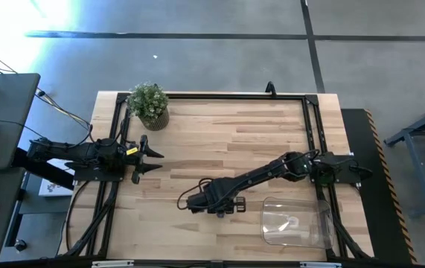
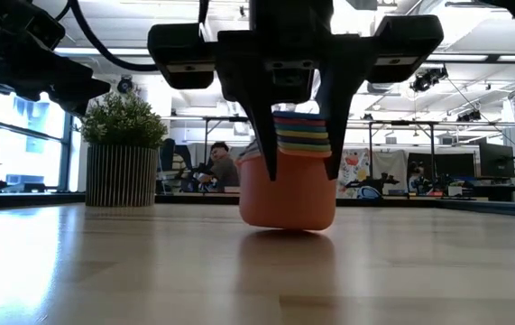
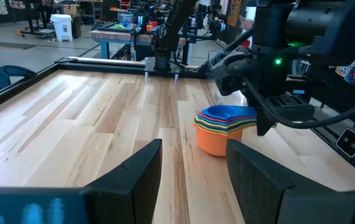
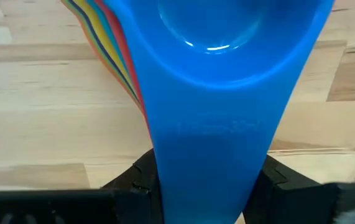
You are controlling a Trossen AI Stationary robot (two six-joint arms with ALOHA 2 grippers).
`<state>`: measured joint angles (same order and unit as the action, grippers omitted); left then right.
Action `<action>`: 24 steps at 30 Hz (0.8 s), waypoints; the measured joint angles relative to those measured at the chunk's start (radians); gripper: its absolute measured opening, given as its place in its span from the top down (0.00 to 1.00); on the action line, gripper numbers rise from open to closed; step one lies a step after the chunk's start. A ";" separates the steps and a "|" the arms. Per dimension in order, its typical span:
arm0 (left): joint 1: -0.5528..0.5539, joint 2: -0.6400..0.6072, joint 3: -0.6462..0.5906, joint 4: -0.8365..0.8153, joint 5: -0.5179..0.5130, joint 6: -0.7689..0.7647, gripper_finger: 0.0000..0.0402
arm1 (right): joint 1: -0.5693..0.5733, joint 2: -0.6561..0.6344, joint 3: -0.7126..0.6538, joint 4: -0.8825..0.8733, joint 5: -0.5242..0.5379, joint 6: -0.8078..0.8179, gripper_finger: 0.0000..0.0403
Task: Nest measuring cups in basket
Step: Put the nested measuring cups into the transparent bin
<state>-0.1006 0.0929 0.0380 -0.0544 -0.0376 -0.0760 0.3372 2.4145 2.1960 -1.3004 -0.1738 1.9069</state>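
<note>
the measuring cups point(image 2: 289, 185) sit as one nested stack on the worktop point(image 1: 219, 134), a little toward the near edge from its middle, orange on the outside and blue on top. the coloured rims between are too tight to count surely. the right gripper point(image 1: 223, 201) is over the stack with its fingers clamped on the stacked handles, the blue handle point(image 4: 211, 149) lying between the two dark pads; in the low view the fingers straddle the stack from above while the orange cup rests on the wood. one basket point(image 1: 295, 221), clear plastic, sits just beside the stack, in the near right corner of the worktop, with nothing between them. one potted plant point(image 1: 149, 104) stands at the far left corner, well apart. the left gripper point(image 1: 151, 159) waits by the left edge, its fingers apart and holding nothing. in the low view a person point(image 2: 221, 167) shows in the room behind.
</note>
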 joint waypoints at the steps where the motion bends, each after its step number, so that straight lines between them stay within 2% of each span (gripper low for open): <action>1: 0.000 0.000 0.000 0.000 0.000 0.000 0.58 | 0.000 0.000 0.000 0.003 -0.002 0.001 0.69; 8: 0.000 0.000 0.000 0.000 0.000 0.000 0.58 | 0.001 0.000 0.000 0.014 -0.002 0.023 0.67; 16: 0.000 0.000 0.000 0.000 0.000 0.000 0.58 | 0.002 0.011 -0.001 0.041 0.010 0.026 0.69; 24: 0.000 0.000 0.000 0.000 0.000 0.000 0.58 | 0.003 0.013 -0.002 0.039 0.038 0.024 0.55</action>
<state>-0.1005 0.0928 0.0380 -0.0540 -0.0376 -0.0761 0.3405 2.4275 2.1944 -1.2617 -0.1362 1.9305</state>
